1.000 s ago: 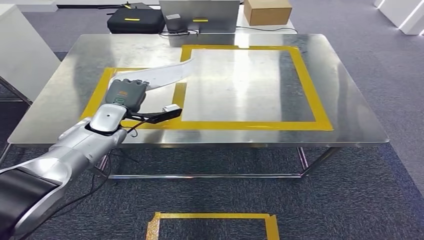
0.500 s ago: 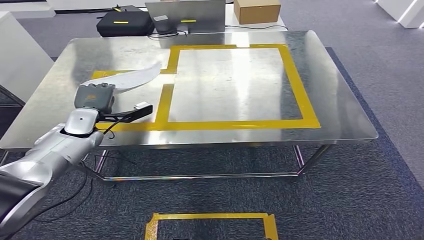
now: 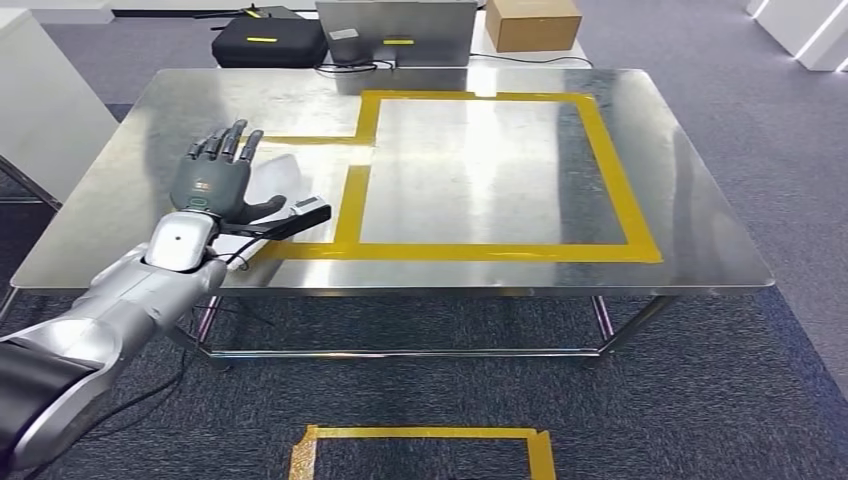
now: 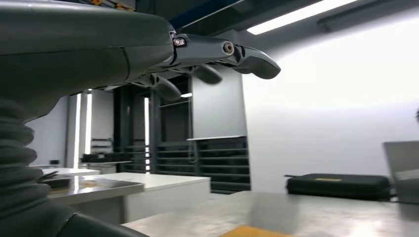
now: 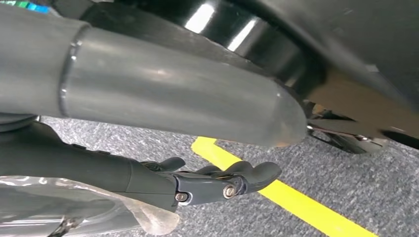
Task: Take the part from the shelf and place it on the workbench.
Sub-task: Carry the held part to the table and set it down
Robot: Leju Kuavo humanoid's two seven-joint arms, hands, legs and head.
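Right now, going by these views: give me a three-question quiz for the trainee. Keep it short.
1. True or false: the left hand has its fingers closed around the white part.
2. Where does the part lie? A) inside the large taped rectangle; B) in the smaller taped area at the left of the workbench; C) on the carpet.
3. Fill in: in the head view, the cardboard box stands to the ___ of the black case.

Key: 1 false, the fingers are spread; 2 B; 3 right.
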